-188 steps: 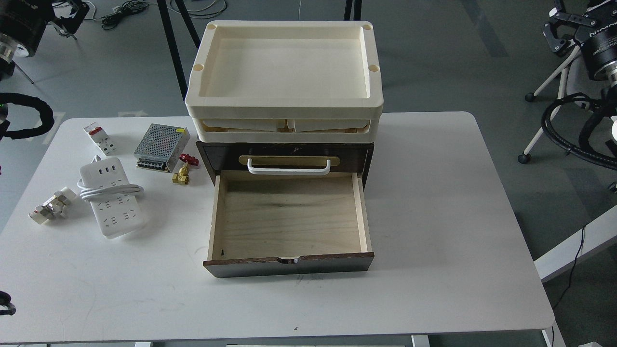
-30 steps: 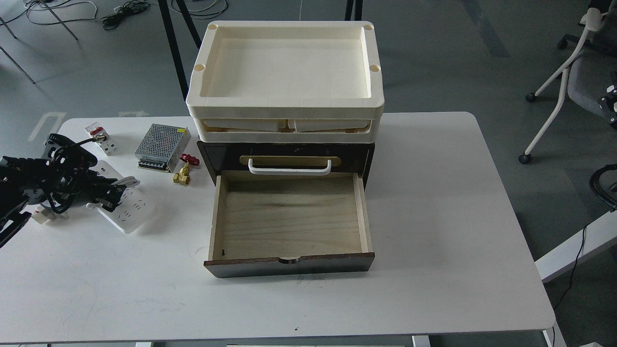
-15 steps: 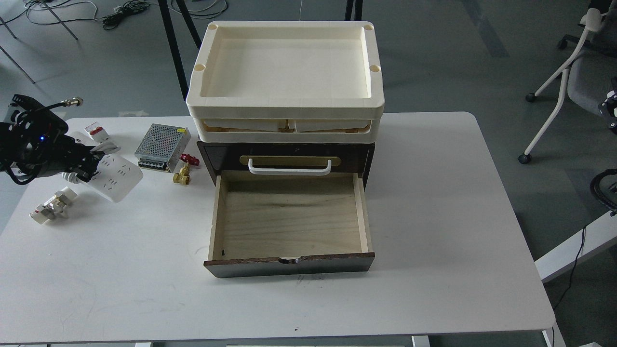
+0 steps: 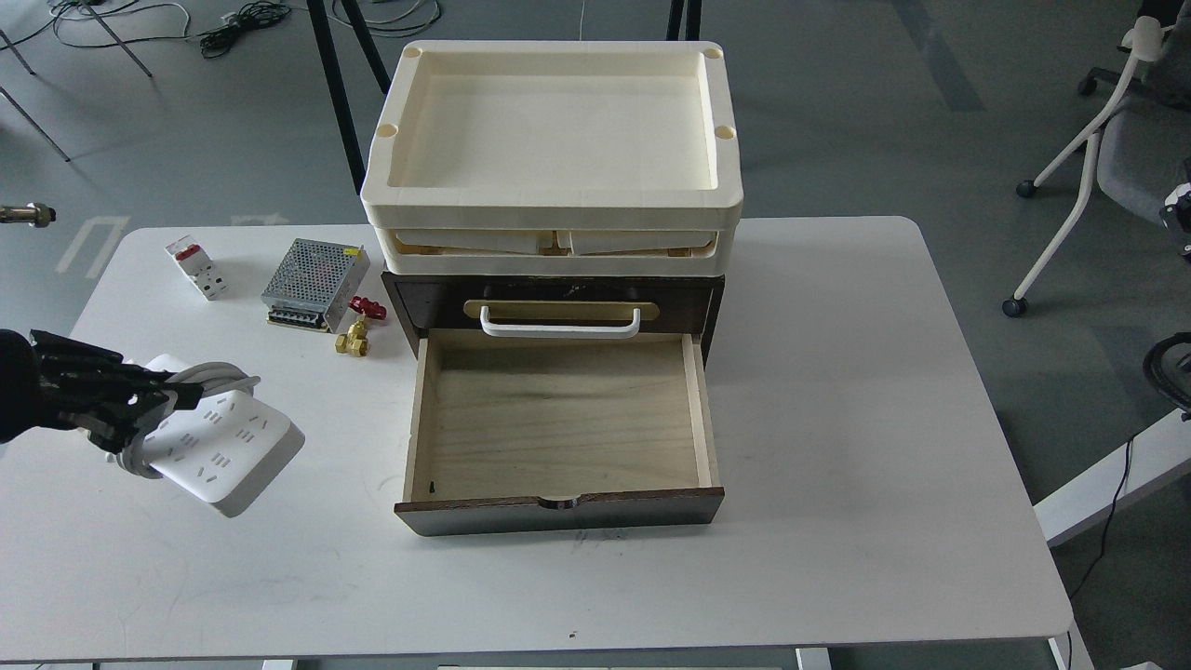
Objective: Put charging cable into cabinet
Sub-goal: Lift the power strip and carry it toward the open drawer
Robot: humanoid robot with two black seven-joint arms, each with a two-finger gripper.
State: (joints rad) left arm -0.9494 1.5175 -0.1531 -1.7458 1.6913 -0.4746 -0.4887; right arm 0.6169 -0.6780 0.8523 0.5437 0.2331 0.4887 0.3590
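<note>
The charging cable (image 4: 223, 448), a white power strip with its coiled white cord, is held up off the table at the left. My left gripper (image 4: 140, 402) is shut on its left end, where the cord is looped. The strip tilts down to the right, towards the cabinet (image 4: 558, 409). The cabinet is dark brown; its lower drawer (image 4: 558, 419) is pulled out and its pale wood inside is bare. The upper drawer with the white bar handle (image 4: 559, 324) is closed. My right gripper is out of view.
Cream trays (image 4: 554, 140) are stacked on the cabinet. On the white table (image 4: 884, 419) at the back left lie a small white block with a red switch (image 4: 194, 267), a silver mesh box (image 4: 313, 272) and a brass valve with a red handle (image 4: 355, 333). A chair (image 4: 1107, 149) stands beyond the table's right side.
</note>
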